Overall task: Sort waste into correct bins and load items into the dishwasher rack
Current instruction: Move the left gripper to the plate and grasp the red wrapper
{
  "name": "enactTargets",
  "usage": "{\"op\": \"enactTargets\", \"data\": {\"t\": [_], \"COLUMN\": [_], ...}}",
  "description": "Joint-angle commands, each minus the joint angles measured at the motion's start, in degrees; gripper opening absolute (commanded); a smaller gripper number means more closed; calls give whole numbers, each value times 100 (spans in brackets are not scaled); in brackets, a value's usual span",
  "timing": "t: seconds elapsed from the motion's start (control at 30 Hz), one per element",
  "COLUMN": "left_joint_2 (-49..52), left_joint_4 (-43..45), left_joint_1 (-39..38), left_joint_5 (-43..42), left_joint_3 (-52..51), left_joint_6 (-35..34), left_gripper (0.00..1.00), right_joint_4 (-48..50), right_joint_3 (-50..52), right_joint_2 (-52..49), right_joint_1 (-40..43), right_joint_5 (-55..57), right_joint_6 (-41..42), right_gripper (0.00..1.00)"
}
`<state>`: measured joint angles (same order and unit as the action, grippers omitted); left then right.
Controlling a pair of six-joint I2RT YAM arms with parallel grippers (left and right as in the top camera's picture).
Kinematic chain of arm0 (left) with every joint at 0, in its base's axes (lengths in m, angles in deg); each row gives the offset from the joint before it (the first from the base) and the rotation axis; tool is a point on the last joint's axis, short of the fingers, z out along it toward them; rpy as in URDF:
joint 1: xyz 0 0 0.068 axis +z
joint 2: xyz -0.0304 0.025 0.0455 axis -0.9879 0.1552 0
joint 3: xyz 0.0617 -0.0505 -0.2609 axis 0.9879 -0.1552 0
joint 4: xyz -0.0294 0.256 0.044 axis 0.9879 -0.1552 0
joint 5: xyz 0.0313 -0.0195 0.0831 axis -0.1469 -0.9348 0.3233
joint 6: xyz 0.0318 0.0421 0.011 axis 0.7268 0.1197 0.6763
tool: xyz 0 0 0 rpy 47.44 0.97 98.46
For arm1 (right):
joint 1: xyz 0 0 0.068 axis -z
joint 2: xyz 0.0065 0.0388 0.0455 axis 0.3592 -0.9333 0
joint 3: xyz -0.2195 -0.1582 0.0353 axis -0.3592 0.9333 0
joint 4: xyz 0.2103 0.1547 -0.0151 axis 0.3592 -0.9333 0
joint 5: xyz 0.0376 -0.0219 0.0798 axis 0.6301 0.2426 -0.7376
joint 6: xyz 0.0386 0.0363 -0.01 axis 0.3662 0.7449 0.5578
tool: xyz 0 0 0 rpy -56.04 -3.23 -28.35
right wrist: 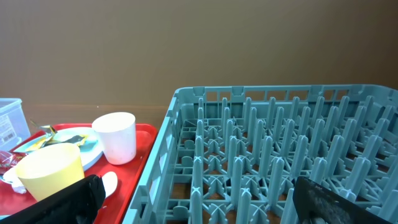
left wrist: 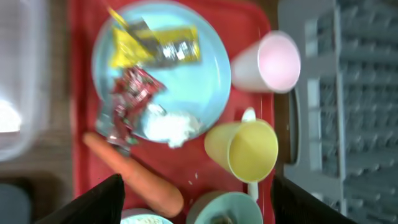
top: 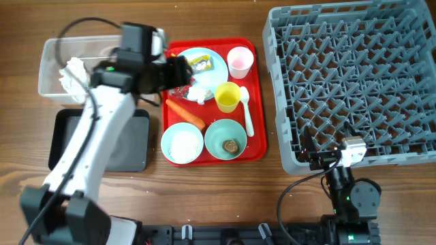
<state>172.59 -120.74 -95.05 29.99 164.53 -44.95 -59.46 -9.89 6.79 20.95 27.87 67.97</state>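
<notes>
My left gripper point(top: 182, 73) hovers open and empty over the red serving tray's back left, above the pale blue plate point(left wrist: 186, 74). On that plate lie a yellow wrapper point(left wrist: 155, 43), a red wrapper point(left wrist: 132, 96) and a crumpled white tissue point(left wrist: 171, 124). An orange carrot point(left wrist: 134, 175) lies beside the plate. The yellow cup point(left wrist: 245, 149), pink cup point(left wrist: 267, 62), white spoon point(top: 246, 110), a bowl of rice point(top: 182, 143) and a bowl with a brown lump point(top: 225, 140) also stand on the tray. My right gripper point(right wrist: 205, 208) is open at the front edge of the grey dishwasher rack point(top: 354, 82).
The clear tub point(top: 51, 71) at the back left holds white tissues point(top: 73, 73). In front of it lies the black tray point(top: 133, 146), partly hidden by my left arm. The red serving tray point(top: 259, 146) sits close to the rack's left wall.
</notes>
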Motion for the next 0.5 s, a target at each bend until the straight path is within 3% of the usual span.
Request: {"op": "enactTargets", "data": {"t": [0.0, 0.23, 0.47], "left_joint_2": [505, 1064, 1082], "left_joint_4": [-7, -7, 83], "left_joint_1": [-452, -667, -603], "left_joint_5": [584, 1762, 1906], "left_joint_3": [24, 24, 13], "left_joint_6": [31, 31, 33], "left_gripper": [74, 75, 73], "right_joint_4": [26, 26, 26], "right_joint_3": [7, 7, 7], "right_joint_2": [35, 35, 35], "right_joint_1": [13, 13, 13], "right_joint_5": [-94, -94, -94], "right_joint_6": [-48, -50, -50], "right_gripper": [100, 100, 100]}}
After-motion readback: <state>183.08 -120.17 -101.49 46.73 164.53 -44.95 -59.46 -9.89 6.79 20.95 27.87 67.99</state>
